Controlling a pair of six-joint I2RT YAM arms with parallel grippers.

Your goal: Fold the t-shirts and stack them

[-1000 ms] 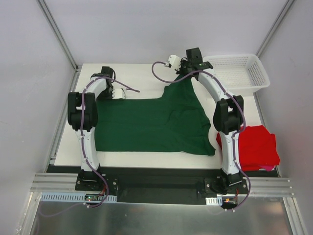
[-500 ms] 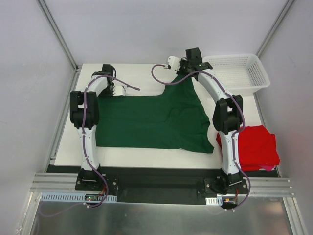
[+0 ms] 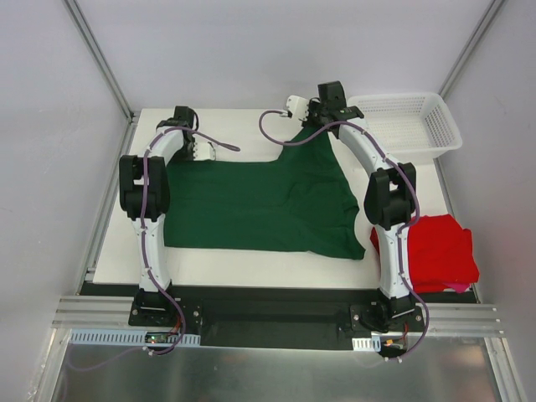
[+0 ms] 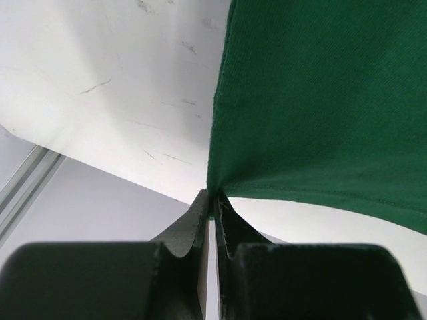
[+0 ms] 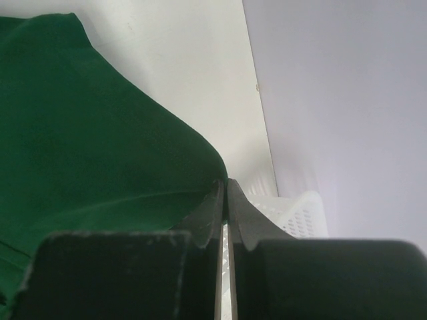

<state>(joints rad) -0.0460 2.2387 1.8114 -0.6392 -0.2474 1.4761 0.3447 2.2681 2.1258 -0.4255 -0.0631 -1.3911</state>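
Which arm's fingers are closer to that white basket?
Right. The right fingers pinch the green shirt just beside the basket; the left fingers hold the shirt's other corner, far across the table.

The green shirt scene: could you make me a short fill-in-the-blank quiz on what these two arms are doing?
The left gripper and the right gripper each pinch an edge of the green t-shirt with jaws ____.
Near the base of the right arm lies the other t-shirt, coloured ____.
The white basket stands at the far ____ corner of the table.
Missing words: shut; red; right.
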